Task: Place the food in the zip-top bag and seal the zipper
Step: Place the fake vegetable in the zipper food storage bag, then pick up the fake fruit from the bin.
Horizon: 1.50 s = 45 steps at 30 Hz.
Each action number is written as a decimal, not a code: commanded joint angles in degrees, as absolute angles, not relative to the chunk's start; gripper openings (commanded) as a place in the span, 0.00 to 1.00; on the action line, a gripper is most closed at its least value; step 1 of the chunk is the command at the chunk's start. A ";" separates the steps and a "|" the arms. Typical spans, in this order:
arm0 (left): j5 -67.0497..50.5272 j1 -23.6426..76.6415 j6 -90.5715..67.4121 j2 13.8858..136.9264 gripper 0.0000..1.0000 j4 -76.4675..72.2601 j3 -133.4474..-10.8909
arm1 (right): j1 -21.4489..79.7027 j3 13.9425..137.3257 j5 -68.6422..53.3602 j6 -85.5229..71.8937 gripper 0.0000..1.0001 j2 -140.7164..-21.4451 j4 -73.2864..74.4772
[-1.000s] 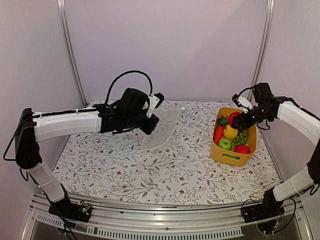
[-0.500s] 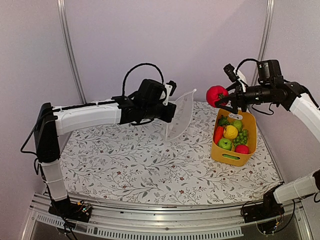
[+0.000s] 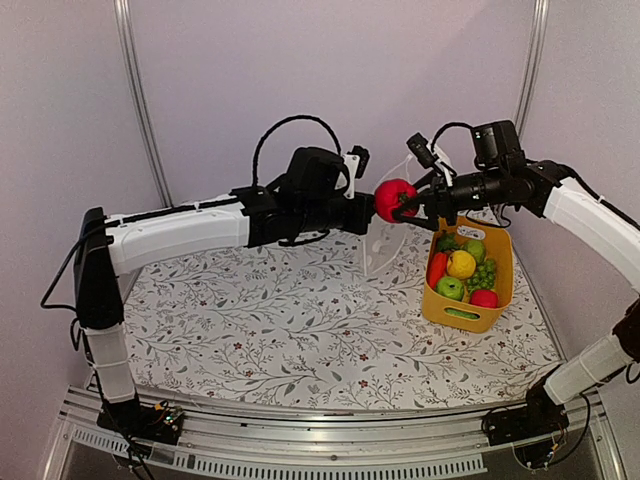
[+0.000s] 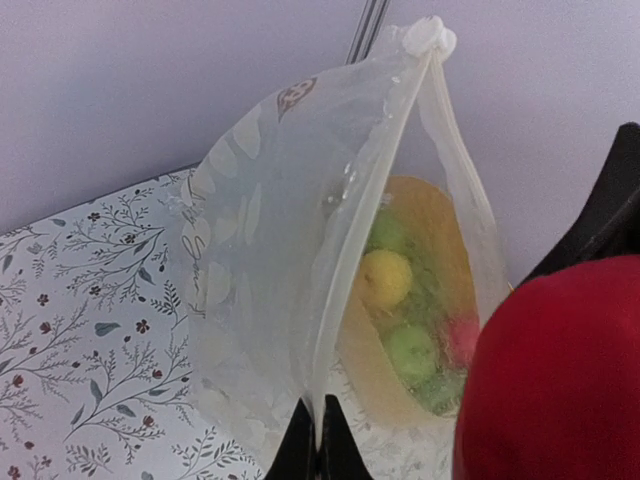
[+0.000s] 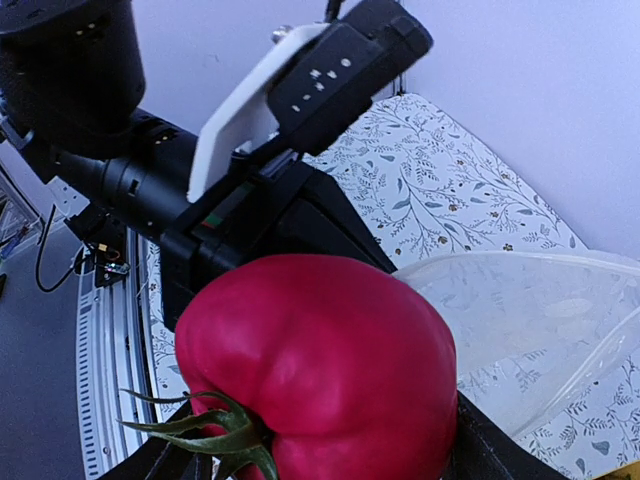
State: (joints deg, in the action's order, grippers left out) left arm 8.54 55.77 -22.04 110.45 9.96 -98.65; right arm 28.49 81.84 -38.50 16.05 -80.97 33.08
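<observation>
Nearest to us, the flower-printed bench (image 3: 250,330) carries a yellow bin (image 3: 468,318) on its right side. In the bin lie a lemon (image 3: 461,264), two green apples (image 3: 451,288), a bunch of grapes (image 3: 484,273), a carrot (image 3: 437,268) standing along the left wall, and one red fruit (image 3: 484,298) at the near corner.

Above the bench and a little farther back, the two arms meet in the air, left of the bin. The right pincer (image 3: 412,200) grips a red round fruit (image 3: 393,199). Its fingers (image 5: 480,450) stand wide apart on either side of the fruit, and the green stalk leaves point toward its wrist camera. We see the fruit just beside the mouth of the zip-top bag (image 4: 270,250), outside it and well clear of the bench.

The left pincer (image 4: 318,440) is pinched shut on one lip of the bag and holds it up off the bench. From the left wrist view the zipper (image 4: 345,250) runs away from the fingertips to a small white tab (image 4: 430,38) at the far corner. There the other lip parts from it, so the mouth gapes open. Through the clear dotted plastic we make out the bin with the lemon and an apple, blurred. The bag itself holds no food that we can see.
</observation>
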 commanded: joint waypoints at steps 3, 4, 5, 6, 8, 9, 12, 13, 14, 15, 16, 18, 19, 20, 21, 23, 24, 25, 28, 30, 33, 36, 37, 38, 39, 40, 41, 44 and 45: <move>7.69 56.77 -24.71 105.39 0.00 5.45 -94.01 | 28.74 81.99 -26.69 11.66 0.48 -83.79 30.07; 7.87 56.74 -25.01 104.85 0.00 4.76 -93.12 | 28.74 81.80 -24.76 11.35 0.48 -84.23 30.06; 7.97 56.74 -25.23 104.39 0.00 4.17 -92.41 | 28.74 81.48 -23.41 11.19 0.48 -84.77 30.14; 7.86 56.72 -25.36 104.07 0.00 3.73 -91.77 | 28.74 81.17 -22.40 11.17 0.48 -85.29 30.23; 7.43 56.75 -25.45 103.98 0.00 3.61 -91.31 | 28.84 80.74 -20.07 10.78 0.48 -86.25 30.32; 7.20 56.75 -25.55 103.98 0.00 3.57 -91.10 | 28.87 80.63 -19.74 10.61 0.49 -86.62 30.47; 6.70 56.77 -25.87 104.15 0.00 2.90 -90.14 | 29.77 80.93 -19.68 10.91 0.51 -88.19 31.71; 6.75 56.76 -25.98 104.23 0.00 2.65 -89.74 | 30.73 80.94 -19.07 11.10 0.52 -88.83 31.95; 6.79 56.82 -26.14 104.24 0.00 2.41 -89.40 | 31.56 80.99 -18.51 11.60 0.53 -89.11 32.22; 6.85 56.83 -26.22 104.24 0.00 2.11 -89.08 | 32.48 81.10 -18.10 12.16 0.57 -89.47 32.51; 6.89 56.78 -26.27 104.24 0.00 1.89 -88.85 | 33.18 81.31 -17.70 12.53 0.62 -89.74 32.85; 7.23 56.76 -26.43 104.19 0.00 1.76 -88.54 | 33.95 82.01 -17.84 12.86 0.78 -89.98 33.46; 7.62 56.71 -26.43 104.14 0.00 1.93 -88.39 | 33.98 82.41 -18.11 12.83 0.94 -89.87 33.68; 8.09 56.69 -26.39 104.04 0.00 2.20 -88.23 | 34.00 82.82 -17.85 12.77 0.98 -89.30 33.90; 8.76 56.68 -26.17 103.87 0.00 2.42 -87.98 | 33.93 83.29 -17.49 12.79 0.99 -88.84 33.99; 9.74 56.41 -25.88 103.36 0.00 2.84 -87.37 | 33.97 83.99 -16.90 13.21 0.99 -87.25 34.60; 10.37 56.14 -25.66 102.86 0.00 3.09 -87.02 | 33.93 84.45 -17.14 13.63 0.99 -86.11 35.24; 10.68 55.87 -25.56 102.57 0.00 3.46 -86.76 | 33.93 84.74 -17.60 13.98 0.99 -85.14 35.80; 11.23 54.72 -24.83 101.31 0.00 4.45 -85.98 | 33.93 85.60 -18.63 14.44 0.99 -82.47 37.14; 11.94 53.98 -23.26 100.53 0.00 6.09 -86.19 | 33.86 85.86 -18.18 14.65 0.99 -80.67 37.70; 13.89 52.50 -19.05 99.29 0.00 11.45 -87.95 | 31.85 85.15 -17.03 15.09 0.98 -77.52 38.30; 15.93 50.91 -14.13 98.07 0.00 18.43 -89.54 | 26.95 83.37 -16.79 15.83 0.97 -74.65 39.00; 16.36 50.39 -11.95 97.78 0.00 20.82 -90.18 | 25.18 82.57 -16.77 16.09 0.97 -74.17 39.28; 16.71 49.90 -10.39 97.33 0.00 22.98 -90.64 | 23.36 81.40 -16.34 16.69 0.96 -73.46 39.48; 16.91 49.46 -8.93 97.00 0.00 24.88 -91.01 | 21.87 80.14 -16.09 17.07 0.96 -73.10 39.54; 17.07 49.09 -7.49 96.65 0.00 26.92 -91.30 | 20.16 78.31 -15.96 17.55 0.95 -72.69 39.56; 17.42 48.80 -6.33 96.46 0.00 28.14 -91.66 | 18.76 76.76 -15.99 17.93 0.95 -72.29 39.60; 18.32 48.16 -3.53 95.75 0.00 29.53 -91.93 | 15.67 73.01 -15.74 18.02 0.92 -72.07 39.73; 18.52 47.91 -2.81 95.51 0.00 29.26 -91.79 | 15.23 71.90 -15.03 18.02 0.91 -72.16 39.68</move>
